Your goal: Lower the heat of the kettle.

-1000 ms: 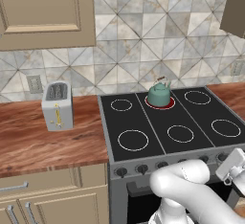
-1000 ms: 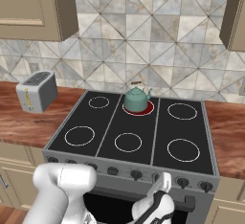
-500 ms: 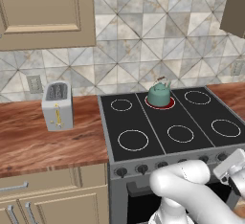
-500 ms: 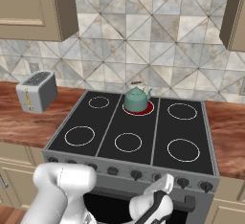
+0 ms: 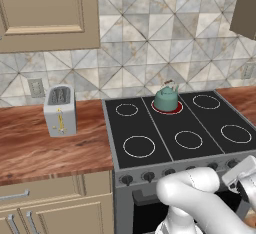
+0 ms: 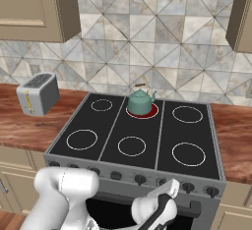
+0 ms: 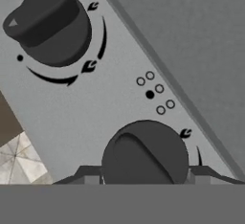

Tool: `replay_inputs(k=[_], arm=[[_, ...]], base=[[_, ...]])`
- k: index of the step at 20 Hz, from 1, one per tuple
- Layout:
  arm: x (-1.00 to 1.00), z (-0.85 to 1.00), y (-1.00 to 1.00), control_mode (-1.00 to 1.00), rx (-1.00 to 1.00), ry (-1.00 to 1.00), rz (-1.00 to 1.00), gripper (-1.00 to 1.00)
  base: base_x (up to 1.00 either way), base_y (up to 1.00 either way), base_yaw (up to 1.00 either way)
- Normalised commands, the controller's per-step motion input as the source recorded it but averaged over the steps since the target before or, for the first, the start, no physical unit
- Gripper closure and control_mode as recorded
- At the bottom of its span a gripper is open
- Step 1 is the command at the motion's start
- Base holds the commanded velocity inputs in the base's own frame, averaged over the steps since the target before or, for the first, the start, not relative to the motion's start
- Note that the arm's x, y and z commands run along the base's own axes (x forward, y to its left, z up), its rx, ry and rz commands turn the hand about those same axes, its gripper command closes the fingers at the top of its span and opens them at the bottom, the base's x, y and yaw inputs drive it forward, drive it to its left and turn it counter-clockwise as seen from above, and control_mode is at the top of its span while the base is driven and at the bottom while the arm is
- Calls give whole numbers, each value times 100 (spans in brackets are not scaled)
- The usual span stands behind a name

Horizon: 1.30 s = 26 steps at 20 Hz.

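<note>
In the left base view, the kettle (image 5: 166,98) sits on the glowing red rear-centre burner (image 5: 175,109) of the stove (image 5: 150,128), well apart from the toaster (image 5: 60,110) on the wooden tabletop (image 5: 45,148). The arm (image 5: 200,198) reaches low toward the front knob row.

In the right base view, the kettle (image 6: 140,101) shows on the same red ring, with the arm's hand (image 6: 162,209) just below the control panel (image 6: 123,176).

In the hand view, a dark knob (image 7: 146,153) lies between the pincer tips; whether they clamp it cannot be told. A second knob (image 7: 50,24) sits further off. To do this well, the robot should probably confirm the knob matches the rear-centre burner, grip squarely, then turn gently toward the smaller flame mark.
</note>
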Motion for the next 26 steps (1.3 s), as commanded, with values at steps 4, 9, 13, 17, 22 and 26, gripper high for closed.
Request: replay_inputs(k=[4, 9, 13, 17, 22, 26], arm=[[0, 11, -40, -100, 30, -4, -12, 100], [-4, 6, -41, -100, 35, -3, -15, 100], [-17, 1, -45, -100, 41, -5, -15, 100], [-23, 0, -49, -100, 42, -5, -12, 100], [-14, 0, -40, -100, 43, -3, -11, 100], [-13, 0, -41, -100, 45, -3, -9, 100]], base=[[0, 0, 0], [0, 0, 0], [0, 0, 0], [0, 0, 0], [0, 0, 0], [0, 0, 0]])
